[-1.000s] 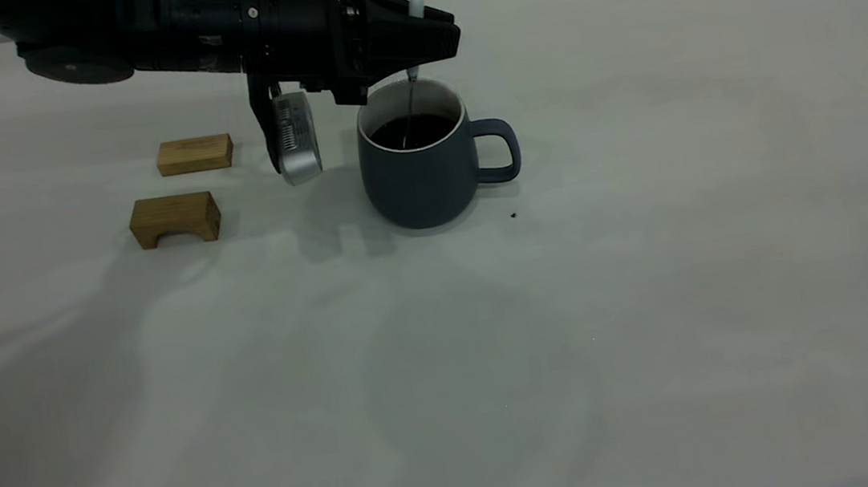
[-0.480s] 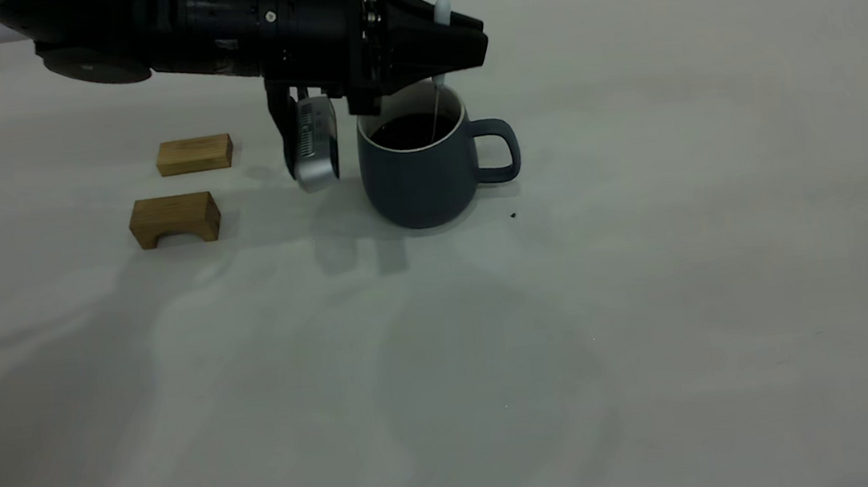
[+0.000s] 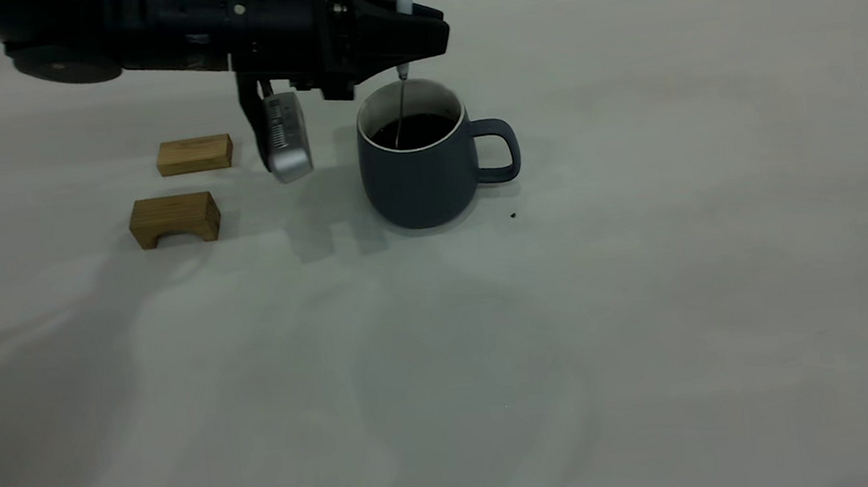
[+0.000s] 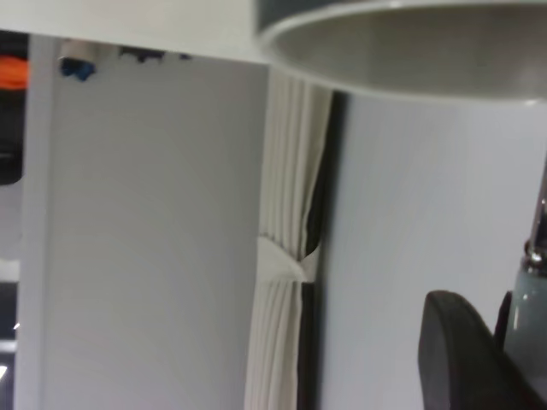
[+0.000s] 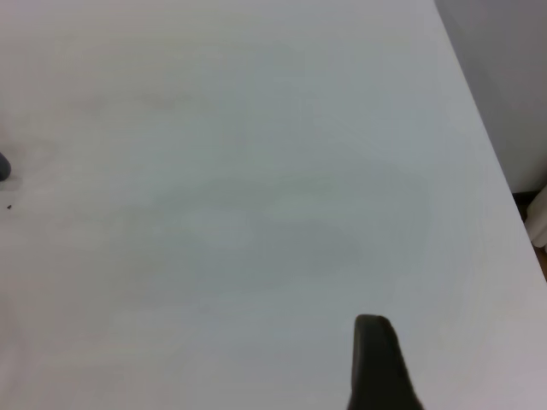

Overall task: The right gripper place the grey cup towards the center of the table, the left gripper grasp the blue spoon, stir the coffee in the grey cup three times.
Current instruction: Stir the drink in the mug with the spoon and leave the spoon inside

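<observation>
**Desk:** What does the mug look like from where you sit?

**Operator:** On my exterior feed the grey cup (image 3: 417, 171) is a rounded, dark slate-grey mug with a matte skin, a white inside and a thin white rim. Its loop handle points away from the arm. It stands upright on the table (image 3: 649, 293), with the coffee (image 3: 416, 130) lying dark and flat well below the rim.

**Desk:** And the spoon?

**Operator:** I have the left gripper (image 3: 420, 35) reaching in level just above the cup's rim, its fingers clamped on the blue spoon (image 3: 401, 77). The pale rounded handle end pokes up above the claw, and the thin grey metal neck hangs nearly straight down into the cup, meeting the coffee toward the side away from the cup's handle. I cannot see the bowl. In my left wrist feed the cup's rim fills one edge, and the pale handle and metal neck of the spoon (image 4: 532, 290) sit beside a dark finger.

**Desk:** Anything else near the cup?

**Operator:** Two tan wooden blocks (image 3: 175, 219) lie well off the cup, on the side away from its handle. A tiny dark speck (image 3: 512, 215) sits just beside the cup's base, under the handle.

**Desk:** Right arm?

**Operator:** The right gripper (image 5: 376, 363) shows only as one dark fingertip over bare table, far from the cup; whether it is open I cannot tell.
</observation>
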Available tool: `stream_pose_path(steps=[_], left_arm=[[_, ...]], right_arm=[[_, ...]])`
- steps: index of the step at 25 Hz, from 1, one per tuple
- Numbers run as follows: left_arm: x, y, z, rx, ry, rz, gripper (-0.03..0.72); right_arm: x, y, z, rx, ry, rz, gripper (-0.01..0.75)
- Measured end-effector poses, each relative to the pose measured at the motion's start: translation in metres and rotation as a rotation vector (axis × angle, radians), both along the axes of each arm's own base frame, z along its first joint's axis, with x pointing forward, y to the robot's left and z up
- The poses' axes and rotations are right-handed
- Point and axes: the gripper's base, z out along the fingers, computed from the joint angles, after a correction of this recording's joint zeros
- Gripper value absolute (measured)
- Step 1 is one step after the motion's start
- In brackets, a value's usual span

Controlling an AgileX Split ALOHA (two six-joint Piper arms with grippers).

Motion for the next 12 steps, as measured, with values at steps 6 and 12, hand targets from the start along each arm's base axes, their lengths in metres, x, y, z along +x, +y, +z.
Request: stream_pose_path(steps=[6, 12], left_arm=[[-0.006, -0.023, 0.000, 0.022, -0.011, -0.030, 0.132], [-0.014, -0.025, 0.004, -0.026, -0.014, -0.132, 0.132]], right_arm=[[0.000, 0.000, 0.000, 0.000, 0.000, 0.000, 0.511], [0.000, 0.000, 0.000, 0.000, 0.000, 0.000, 0.511]])
